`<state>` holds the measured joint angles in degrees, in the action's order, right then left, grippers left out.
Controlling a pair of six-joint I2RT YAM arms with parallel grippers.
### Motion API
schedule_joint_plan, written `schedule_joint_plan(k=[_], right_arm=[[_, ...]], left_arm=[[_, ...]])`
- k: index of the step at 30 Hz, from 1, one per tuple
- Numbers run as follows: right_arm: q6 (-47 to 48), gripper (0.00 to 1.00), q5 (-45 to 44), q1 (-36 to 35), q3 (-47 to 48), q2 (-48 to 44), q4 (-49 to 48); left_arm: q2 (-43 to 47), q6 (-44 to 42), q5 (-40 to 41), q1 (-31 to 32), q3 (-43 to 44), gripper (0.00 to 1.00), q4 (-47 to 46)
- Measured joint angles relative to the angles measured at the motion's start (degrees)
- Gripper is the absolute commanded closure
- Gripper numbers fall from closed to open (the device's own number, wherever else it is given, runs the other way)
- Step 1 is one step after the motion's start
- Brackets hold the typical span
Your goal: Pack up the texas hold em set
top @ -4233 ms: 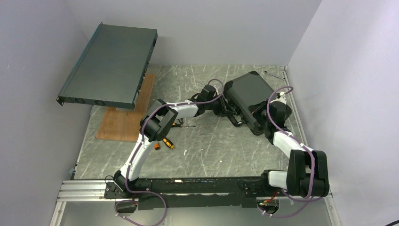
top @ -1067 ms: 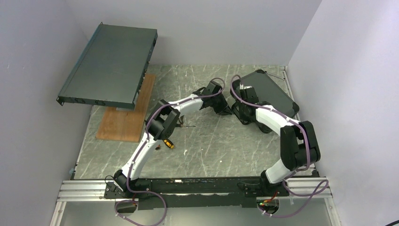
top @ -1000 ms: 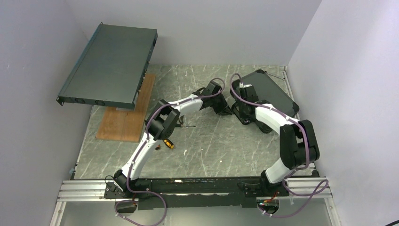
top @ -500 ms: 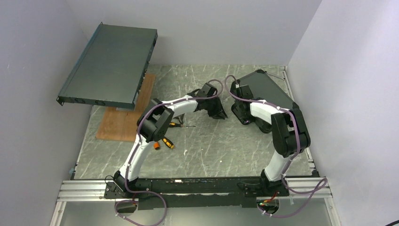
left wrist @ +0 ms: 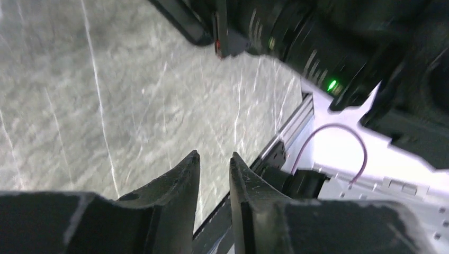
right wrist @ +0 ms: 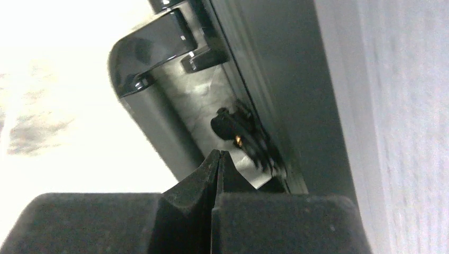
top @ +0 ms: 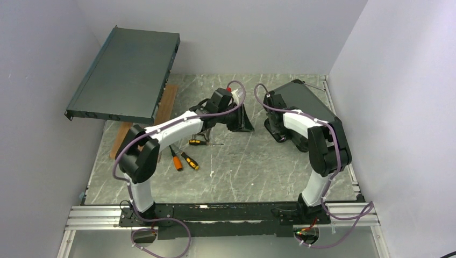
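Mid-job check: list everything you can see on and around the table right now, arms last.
Case: one, black, far right of the table, tilted.
Rack unit: one, dark grey, tilted at the far left.
Wooden board: one, brown, under the rack unit.
Screwdrivers: three, orange-and-black handles, on the table left of centre.
Table: one, grey marbled.
Rail: one, silver, along the near edge.
Left gripper: fingers slightly apart, nothing between them, above bare table left of the case.
Right gripper: fingers shut, tips close to the case's handle.
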<state>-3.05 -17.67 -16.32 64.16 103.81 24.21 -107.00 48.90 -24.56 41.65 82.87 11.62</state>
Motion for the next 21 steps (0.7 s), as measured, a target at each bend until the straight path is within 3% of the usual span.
schedule_joint_plan(k=[3, 6, 21], right_arm=[[-0.9, 1.0, 0.9, -0.8, 0.0, -3.1, 1.2], [-1.0, 1.0, 1.4, -1.2, 0.1, -6.1, 1.2], [0.1, 1.0, 0.9, -1.2, 2.3, -0.6, 0.6]], left_arm=[[4.7, -2.8, -1.0, 0.8, -5.5, 0.48, -0.6], [8.2, -6.0, -1.1, 1.8, -9.9, 0.39, 0.3], [23.5, -9.7, -2.1, 2.3, -21.3, 0.34, 0.3]])
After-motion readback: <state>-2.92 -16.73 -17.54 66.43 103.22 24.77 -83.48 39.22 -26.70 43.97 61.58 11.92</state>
